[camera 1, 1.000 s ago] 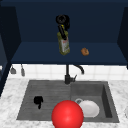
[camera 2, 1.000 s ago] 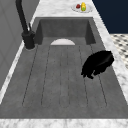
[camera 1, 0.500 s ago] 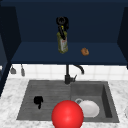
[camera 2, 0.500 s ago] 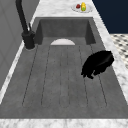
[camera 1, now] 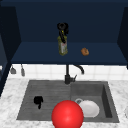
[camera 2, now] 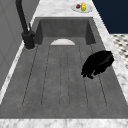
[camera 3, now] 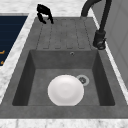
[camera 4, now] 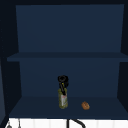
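Right robot hand (camera 1: 63, 28) on a bottle (camera 1: 62, 47) in the cabinet (camera 1: 100, 27); left robot hand (camera 1: 38, 100) over the drainboard (camera 1: 47, 92).
Centre frame, the cabinet's shelf (camera 1: 37, 53) carries the greenish bottle upright; right robot hand's fingers curl around its top. A small orange thing (camera 1: 85, 51) sits nearby. Lower centre, a red ball (camera 1: 67, 115) overlaps the sink (camera 1: 106, 100) beside a white plate (camera 1: 90, 108). Lower left, the left robot hand hovers, fingers curled on nothing.

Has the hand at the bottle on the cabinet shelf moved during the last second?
Yes. The right hand sits atop the bottle, slightly lower than before, still left of the brown item.
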### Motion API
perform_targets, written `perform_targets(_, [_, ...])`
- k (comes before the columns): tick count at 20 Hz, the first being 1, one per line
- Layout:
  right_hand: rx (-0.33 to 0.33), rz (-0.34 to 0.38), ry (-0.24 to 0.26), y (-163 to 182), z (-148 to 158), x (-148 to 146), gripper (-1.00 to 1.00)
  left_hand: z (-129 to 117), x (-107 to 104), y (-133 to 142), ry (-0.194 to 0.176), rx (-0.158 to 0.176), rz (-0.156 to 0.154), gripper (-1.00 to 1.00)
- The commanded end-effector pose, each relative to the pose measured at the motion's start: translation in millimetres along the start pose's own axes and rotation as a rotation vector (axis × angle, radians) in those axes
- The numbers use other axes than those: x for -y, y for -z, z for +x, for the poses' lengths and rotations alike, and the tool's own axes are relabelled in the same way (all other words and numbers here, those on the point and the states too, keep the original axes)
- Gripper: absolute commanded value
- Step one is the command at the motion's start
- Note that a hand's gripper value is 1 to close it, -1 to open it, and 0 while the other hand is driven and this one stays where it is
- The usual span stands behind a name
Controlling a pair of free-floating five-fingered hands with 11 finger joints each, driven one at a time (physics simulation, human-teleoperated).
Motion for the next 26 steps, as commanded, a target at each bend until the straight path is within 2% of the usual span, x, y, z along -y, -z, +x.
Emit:
perform_targets(1, [0.003, -0.005, 0.019, 37, 3, -10, 1.00, 0, 0, 0, 0.000, 0.000, 0.000, 0.00])
perform_targets(7, [-0.012, -0.027, 0.039, 86, 3, -11, 1.00, 0, 0, 0, 0.000, 0.000, 0.000, 0.00])
perform_targets(12, [-0.018, -0.025, 0.035, 121, 5, -3, 1.00, 0, 0, 0, 0.000, 0.000, 0.000, 0.00])
perform_targets(14, [0.007, -0.051, 0.029, 114, -2, -14, 1.00, 0, 0, 0, 0.000, 0.000, 0.000, 0.00])
perform_targets(15, [0.004, -0.058, 0.021, 114, 5, -19, 1.00, 0, 0, 0, 0.000, 0.000, 0.000, 0.00])
perform_targets(20, [-0.002, -0.098, 0.015, 134, 6, -27, 1.00, 0, 0, 0, 0.000, 0.000, 0.000, 0.00])
perform_targets(26, [-0.009, -0.037, 0.020, 149, 6, -21, 1.00, 0, 0, 0, 0.000, 0.000, 0.000, 0.00])
